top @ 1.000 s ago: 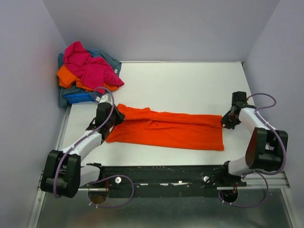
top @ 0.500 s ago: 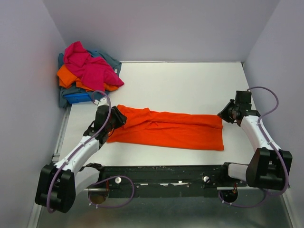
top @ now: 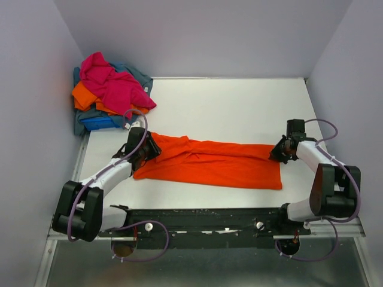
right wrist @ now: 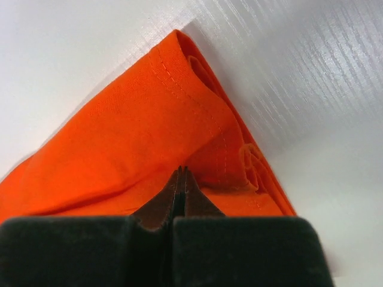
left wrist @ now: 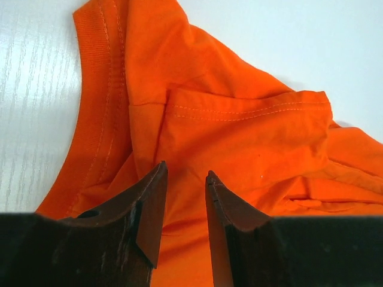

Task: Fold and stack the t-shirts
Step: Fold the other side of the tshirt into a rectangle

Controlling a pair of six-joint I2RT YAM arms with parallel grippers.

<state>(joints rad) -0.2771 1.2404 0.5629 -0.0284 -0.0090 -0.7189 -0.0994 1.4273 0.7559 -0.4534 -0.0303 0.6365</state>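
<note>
A bright orange t-shirt (top: 209, 162) lies folded into a long band across the table. My left gripper (top: 148, 148) is over its left end, open, its fingers (left wrist: 185, 173) straddling the cloth (left wrist: 239, 137) just below a stitched sleeve hem; nothing is pinched. My right gripper (top: 276, 154) is at the shirt's far right corner. Its jaws (right wrist: 181, 170) are shut tight, tips against the orange fabric (right wrist: 137, 137) beside the rolled hem, and no cloth shows between them. The other t-shirts sit in a heap (top: 111, 95) at the back left, with magenta on top, then orange and grey-blue, in a blue bin.
The white table (top: 227, 107) stretches behind the shirt to the back wall. Grey walls close in on the left and right. The black rail (top: 203, 218) holding the arm bases runs along the near edge.
My left gripper has opened over the shirt's left end. My right arm swung out from the right end, then came back to the corner, and its jaws closed.
</note>
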